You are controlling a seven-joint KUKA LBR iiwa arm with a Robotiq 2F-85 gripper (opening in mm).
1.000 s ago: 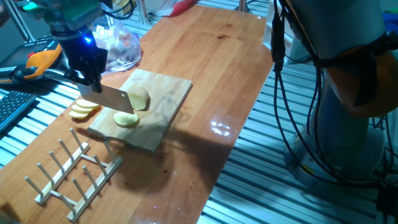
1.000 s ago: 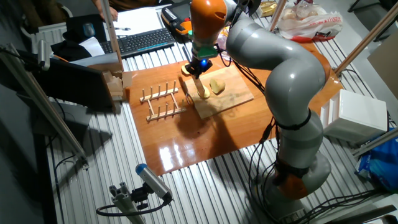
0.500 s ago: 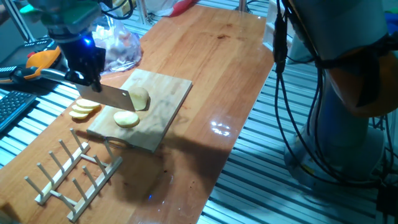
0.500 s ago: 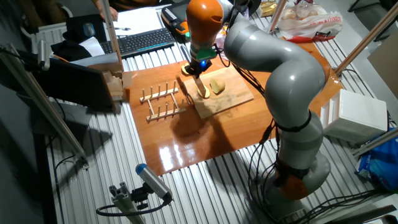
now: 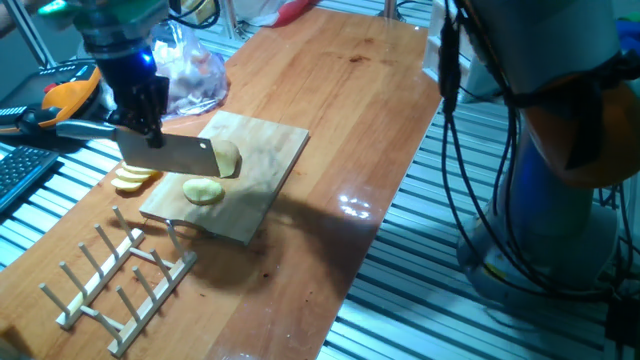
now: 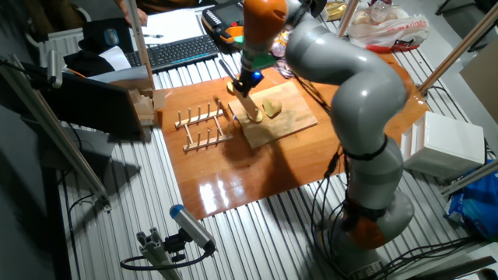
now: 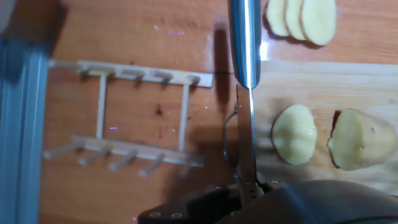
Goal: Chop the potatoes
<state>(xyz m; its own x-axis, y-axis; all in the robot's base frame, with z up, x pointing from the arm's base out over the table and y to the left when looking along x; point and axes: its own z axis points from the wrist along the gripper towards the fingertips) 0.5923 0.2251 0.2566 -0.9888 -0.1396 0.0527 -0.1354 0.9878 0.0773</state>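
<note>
My gripper point(image 5: 143, 125) is shut on the top edge of a knife's broad blade, which hangs over the left edge of the wooden cutting board point(image 5: 262, 150). The potato chunk point(image 5: 229, 159) lies on the board just right of the blade, cut face toward it. One round slice point(image 5: 203, 190) lies on the board in front. Several more slices point(image 5: 131, 178) lie on the table left of the board. In the hand view the blade point(image 7: 245, 43) shows edge-on, with the slice point(image 7: 295, 134) and the chunk point(image 7: 361, 140) to its right and the gripper point(image 7: 249, 186) at the bottom.
A wooden peg rack point(image 5: 118, 275) stands on the table in front of the board, and also shows in the hand view point(image 7: 124, 118). A plastic bag point(image 5: 192, 75), an orange tool point(image 5: 65, 95) and a keyboard point(image 6: 177, 50) lie behind. The arm's grey links point(image 6: 350, 85) arch over the table.
The gripper and knife have risen slightly and shifted a little; the arm's upper links have moved. The chunk and the slices have not moved.
</note>
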